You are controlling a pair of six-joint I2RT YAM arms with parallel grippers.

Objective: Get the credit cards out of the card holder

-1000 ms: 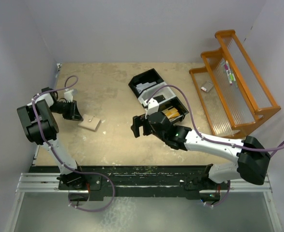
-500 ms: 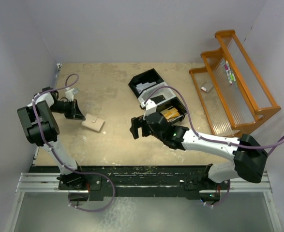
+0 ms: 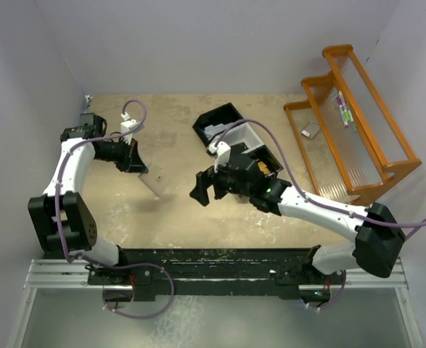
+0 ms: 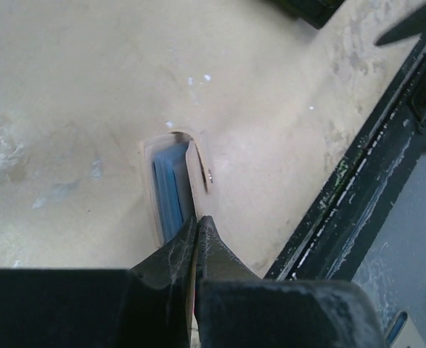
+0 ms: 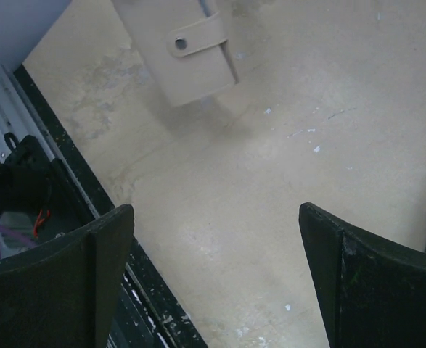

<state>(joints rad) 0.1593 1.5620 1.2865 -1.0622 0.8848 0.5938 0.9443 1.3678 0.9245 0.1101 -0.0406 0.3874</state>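
Card holder (image 3: 152, 185) is up at the left-centre of the bench (image 3: 176, 116), dangling tilted from the left tool (image 3: 136, 161). Its shadow falls on the surface just beneath, so it looks lifted rather than resting.

Plenty of room around it. Bare bench runs from the card holder straight across to the right tool (image 3: 202, 187), and more bare surface lies beyond it toward the back. The nearest limits are the black rail (image 3: 213, 261) along the near edge and the side wall (image 3: 24, 87) out past the left arm. The black tray (image 3: 223, 116) sits right of centre, behind the right tool and well apart from the holder. The orange rack (image 3: 358, 109) is far over at the right edge.

Left tool: jaws pinched fully together on one thin edge of the holder, fingertips (image 4: 176, 254) meeting over it. Seen edge-on from that wrist, the holder gapes a little, with blue cards (image 4: 170, 196) showing in the gap.

Right tool: spread wide, fingers far apart, gripping nothing, touching nothing. It hovers over bare bench and faces the holder. Its camera catches the tan outer face, with the strap (image 5: 198, 32) and its snap lying across it.
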